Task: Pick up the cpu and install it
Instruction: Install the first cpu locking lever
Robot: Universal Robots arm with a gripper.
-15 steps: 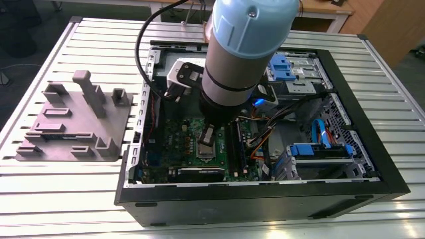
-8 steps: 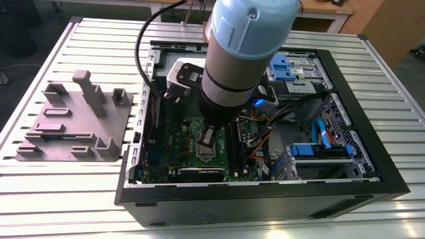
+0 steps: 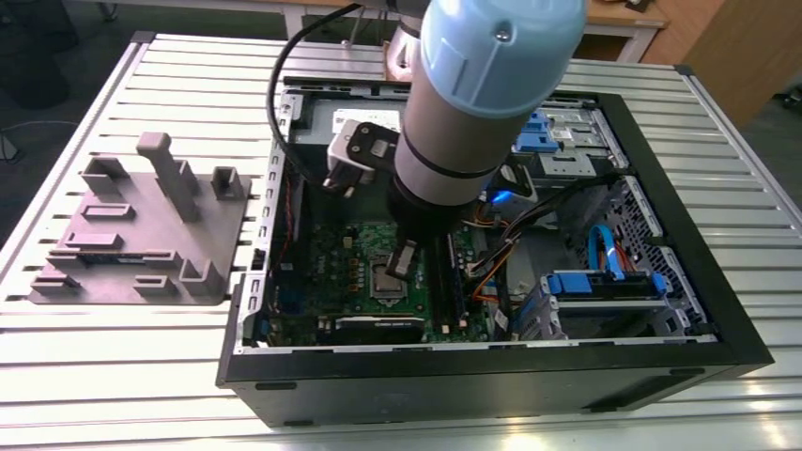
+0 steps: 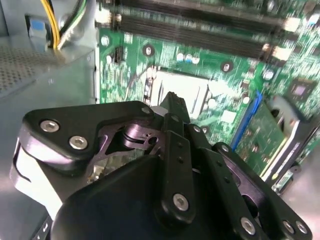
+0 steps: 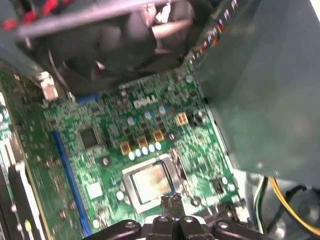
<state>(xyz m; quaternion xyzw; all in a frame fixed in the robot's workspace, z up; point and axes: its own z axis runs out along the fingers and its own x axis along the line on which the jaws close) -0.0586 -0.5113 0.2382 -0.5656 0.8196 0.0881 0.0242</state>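
the arm reaches down into the open computer case, which lies on a slatted metal table. the gripper hangs just above the green motherboard, at the edge of the square socket frame. the cpu lies flat inside this frame — its silver top faces up. the fingertips look pressed close together and hold nothing. a gray fixture block stands on the table beside the case.

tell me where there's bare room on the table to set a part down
Bare slats lie in front of the gray fixture tray and along the table edge beside the computer case. Inside the case it is crowded: motherboard, cables, and the gripper.
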